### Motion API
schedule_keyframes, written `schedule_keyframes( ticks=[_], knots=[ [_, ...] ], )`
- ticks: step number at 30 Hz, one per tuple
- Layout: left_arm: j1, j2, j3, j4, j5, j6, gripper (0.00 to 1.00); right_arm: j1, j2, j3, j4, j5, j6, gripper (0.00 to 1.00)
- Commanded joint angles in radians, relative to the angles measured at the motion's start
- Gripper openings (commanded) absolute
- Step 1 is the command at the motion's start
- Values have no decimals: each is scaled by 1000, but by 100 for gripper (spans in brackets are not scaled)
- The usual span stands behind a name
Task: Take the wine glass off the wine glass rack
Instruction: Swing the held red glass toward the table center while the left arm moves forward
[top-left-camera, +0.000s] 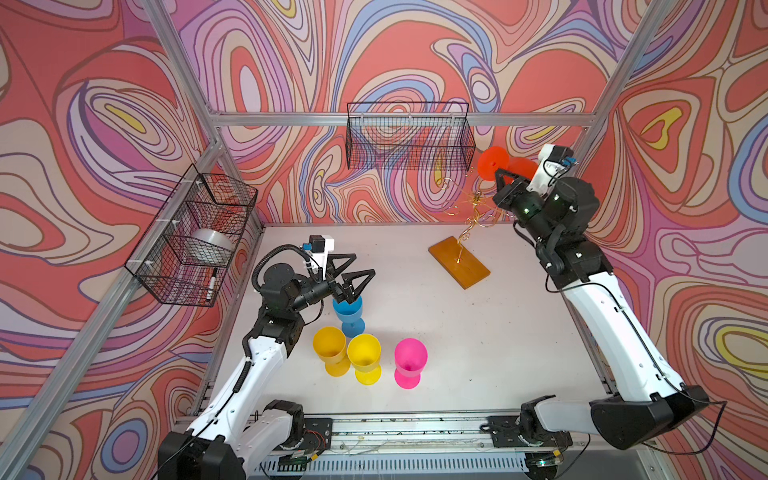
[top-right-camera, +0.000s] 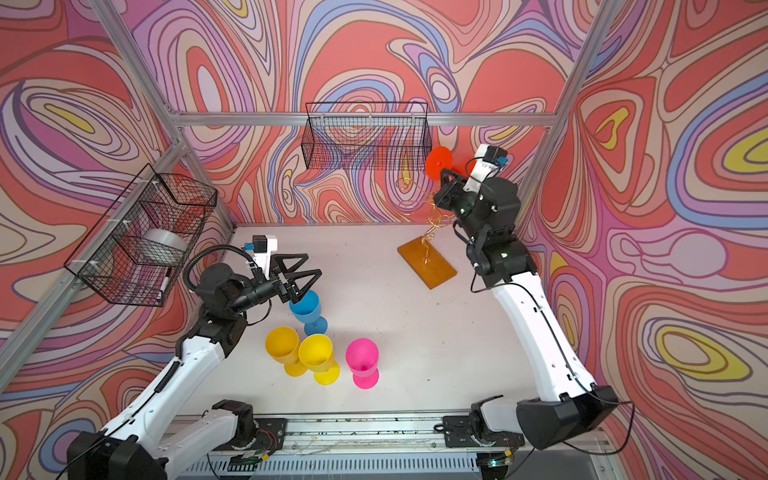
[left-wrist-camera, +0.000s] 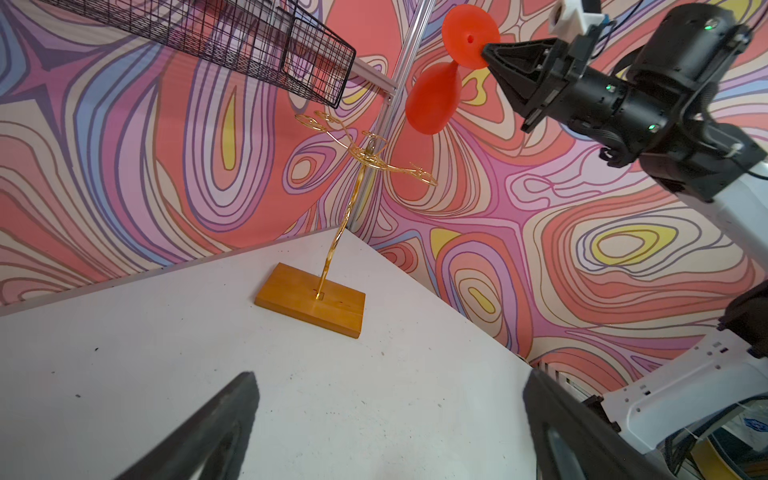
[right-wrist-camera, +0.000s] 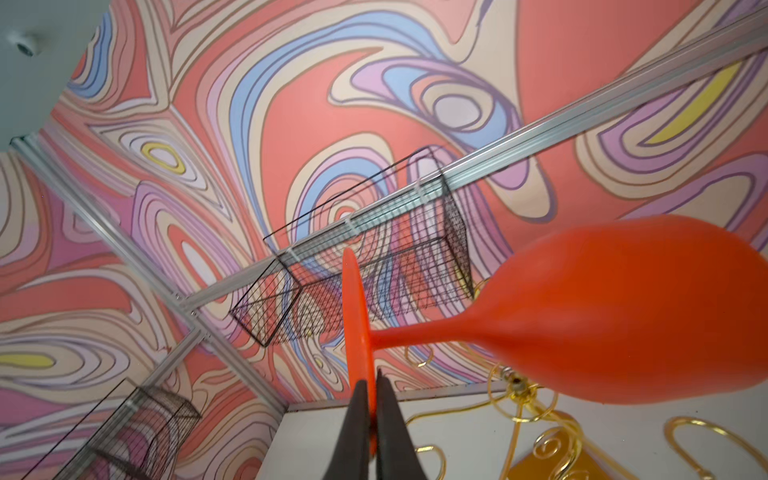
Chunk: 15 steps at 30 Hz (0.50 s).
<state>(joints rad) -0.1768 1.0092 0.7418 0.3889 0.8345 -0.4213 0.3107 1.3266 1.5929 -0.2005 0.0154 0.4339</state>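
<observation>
Bare table (top-left-camera: 478, 332) lies open between the wine glass rack (top-left-camera: 459, 259) and four upright cups (top-left-camera: 364, 351) clustered on its left side. Above the rack, a black wire basket (top-left-camera: 409, 137) on the back wall hangs close to the wine glass (top-left-camera: 492, 163) held aloft; the gap seems narrow.

From the middle of the table (top-left-camera: 478, 353), the wine glass rack (top-left-camera: 459, 262) stands at one o'clock. Higher up, just past its arms at one o'clock, hangs the wine glass (top-left-camera: 493, 163), its foot in the right gripper (top-left-camera: 500, 174). Four goblets (top-left-camera: 364, 353) cluster at eight o'clock, with the left gripper (top-left-camera: 364, 263) above the rearmost. The back basket (top-left-camera: 409, 141) hangs at twelve, the side basket (top-left-camera: 195, 237) at ten.
</observation>
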Motion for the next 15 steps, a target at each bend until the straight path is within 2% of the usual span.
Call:
schedule_keyframes(
  ticks=[1,9,15],
  knots=[
    [6,-12,63,-104,-84,14,100,117,-51,-35,-30,91,-241,0],
    [14,-24,269,-447,-306,27,100,490,-32,-102,-23,255,-599,0],
    [51,-31,425,-717,-445,-99,100,633,19,-178,53,260,-738,0]
  ],
)
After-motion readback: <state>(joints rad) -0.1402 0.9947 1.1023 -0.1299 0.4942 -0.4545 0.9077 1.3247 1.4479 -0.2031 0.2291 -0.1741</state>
